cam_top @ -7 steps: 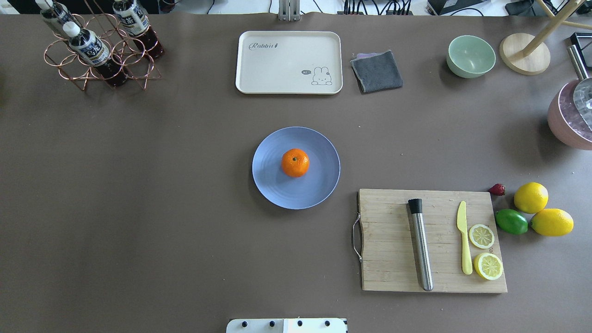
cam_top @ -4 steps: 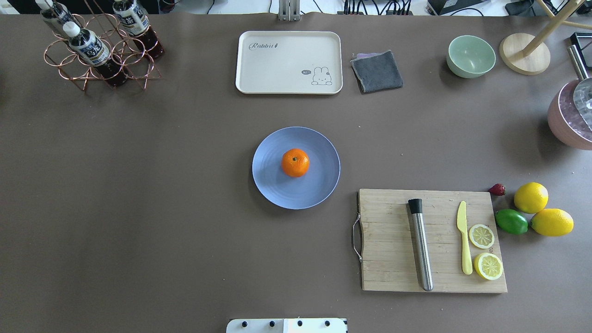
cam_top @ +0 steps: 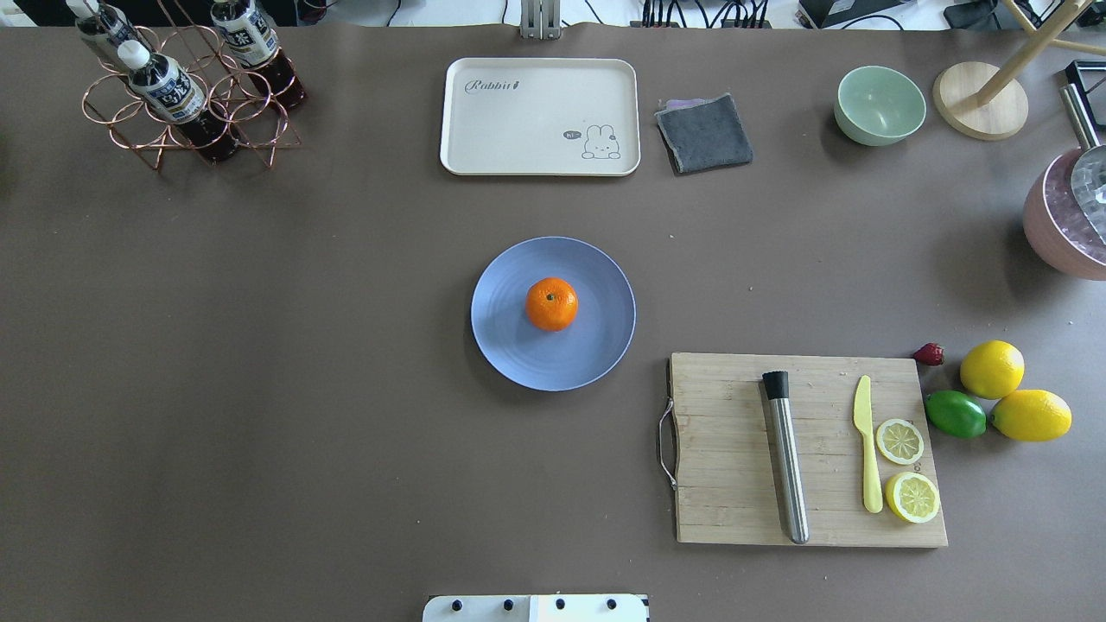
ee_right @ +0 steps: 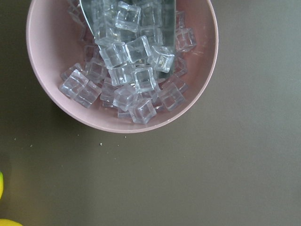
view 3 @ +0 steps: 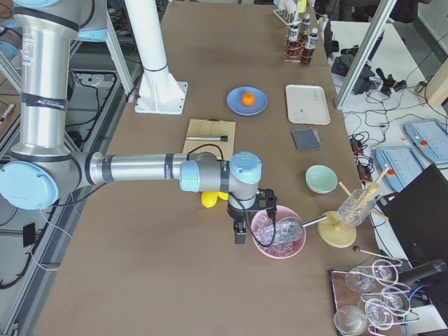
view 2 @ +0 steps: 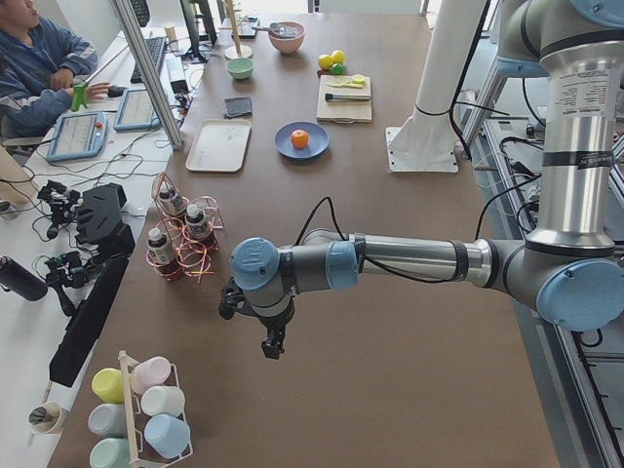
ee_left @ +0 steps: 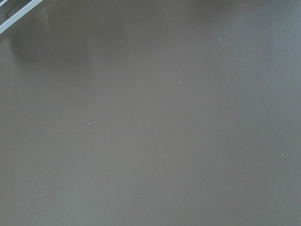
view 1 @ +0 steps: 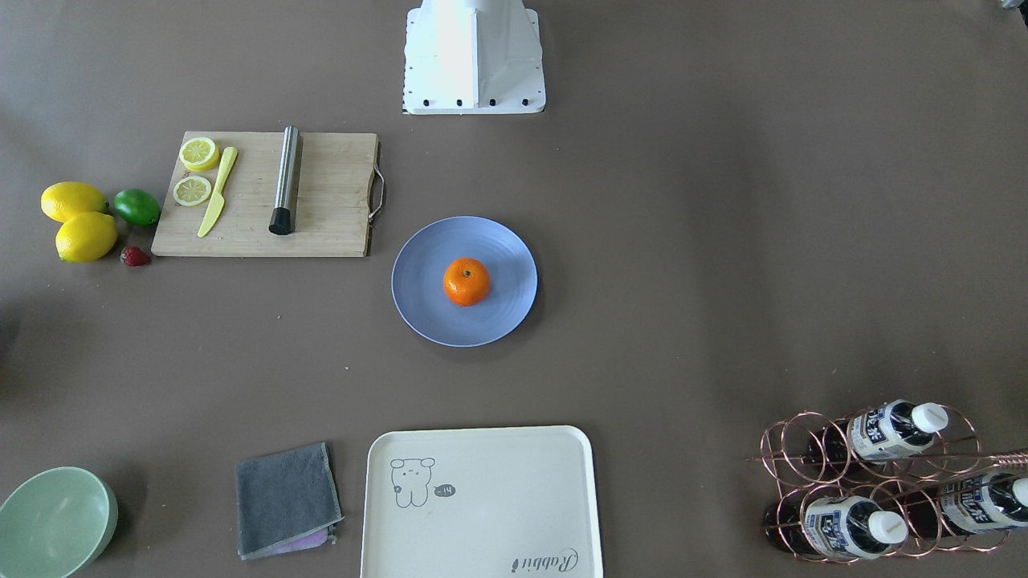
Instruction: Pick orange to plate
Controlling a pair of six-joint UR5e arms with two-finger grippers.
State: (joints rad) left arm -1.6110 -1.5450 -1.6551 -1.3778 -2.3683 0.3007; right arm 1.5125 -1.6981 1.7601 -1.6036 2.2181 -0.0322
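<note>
The orange [cam_top: 551, 304] rests near the middle of the pale-blue plate [cam_top: 596, 354], stem dot up, at the table's centre; the front-facing view shows the same orange [view 1: 467, 282] on the plate [view 1: 498, 317]. Neither gripper is near it. My left gripper [view 2: 272, 344] hangs over bare table far out at the left end, seen only in the exterior left view. Over by the pink ice bowl at the right end hangs my right gripper [view 3: 240, 234], seen only in the exterior right view. I cannot tell whether either is open or shut.
A cutting board [cam_top: 734, 449] with a steel muddler, yellow knife and lemon slices lies right of the plate; lemons [cam_top: 992, 369] and a lime [cam_top: 956, 414] sit beyond it. A cream tray [cam_top: 540, 117], grey cloth, green bowl [cam_top: 880, 104], bottle rack [cam_top: 186, 95] and pink ice bowl [ee_right: 47, 52] line the edges.
</note>
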